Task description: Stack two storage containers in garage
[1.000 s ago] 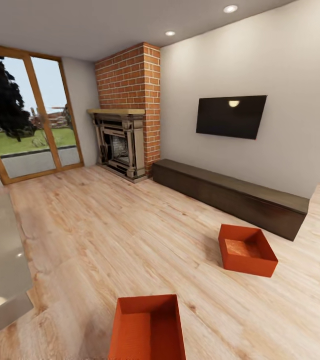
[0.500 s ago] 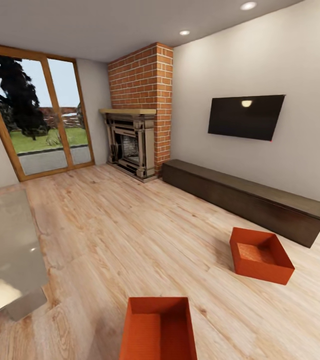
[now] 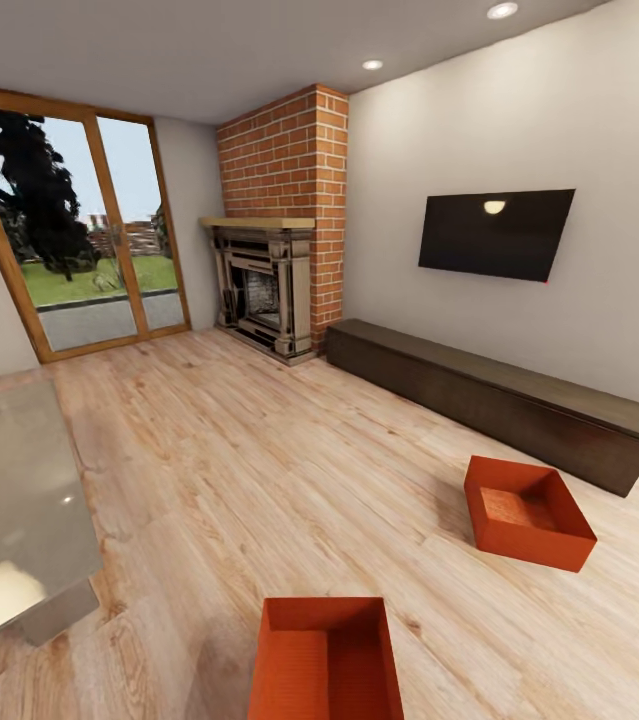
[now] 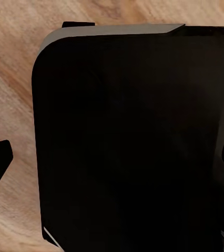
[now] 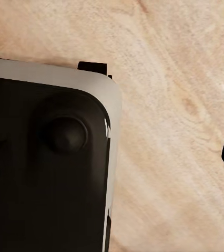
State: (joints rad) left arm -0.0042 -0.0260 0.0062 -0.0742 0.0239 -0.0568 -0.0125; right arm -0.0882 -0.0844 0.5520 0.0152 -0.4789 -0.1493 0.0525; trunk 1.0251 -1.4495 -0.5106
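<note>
Your tools' tips barely show over wood plank floor [image 5: 170,105], open or closed you cannot tell, near storage container [image 3: 327,660] ahead below you, second container [image 3: 526,512] farther right by dark cabinet [image 3: 489,398]

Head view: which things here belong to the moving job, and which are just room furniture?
Job:
near orange box on the wood floor
far orange box beside the low cabinet

Just there:
brick fireplace
wall TV
glass doors
grey table
</note>
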